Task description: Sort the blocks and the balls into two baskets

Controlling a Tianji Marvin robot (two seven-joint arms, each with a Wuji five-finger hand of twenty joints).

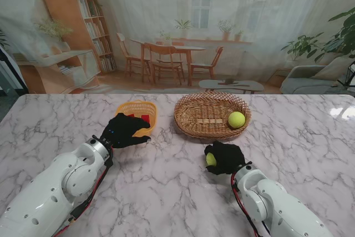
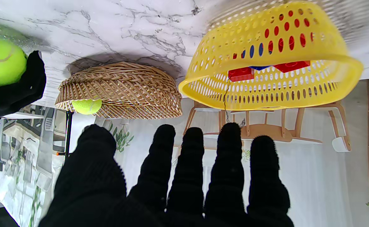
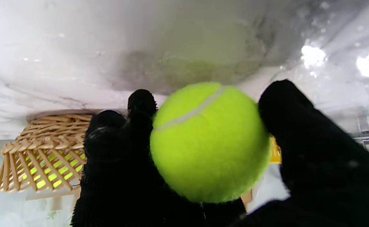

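Right robot hand (image 1: pixel 224 157): fingers curled around a tennis ball (image 3: pixel 208 142), thumb on one side, the other fingers opposite; ball seated against the palm, grip looks secure. The hand sits low over the marble worktop (image 1: pixel 166 192), near my side of the wicker basket (image 1: pixel 195 126) but not yet over it.

Left robot hand (image 1: pixel 126 130): fingers straight and spread, nothing held. It hovers at the near edge of the yellow plastic basket (image 2: pixel 345 67), touching or just clear of the rim, cannot tell which.

Baskets stand side by side, yellow to the left, wicker to the right. Yellow one holds red blocks (image 2: pixel 241 74) and a blue block (image 2: pixel 260 67) between them. Wicker one holds a second tennis ball (image 1: pixel 237 119) against its right wall.

Step in hand, as I judge it: carrying the held ball to the wicker basket. Next move calls for a lift high enough to clear the woven rim, travel away from me until over the basket floor, then opening the fingers low so the ball does not bounce out. No loose blocks or balls seen on the worktop.
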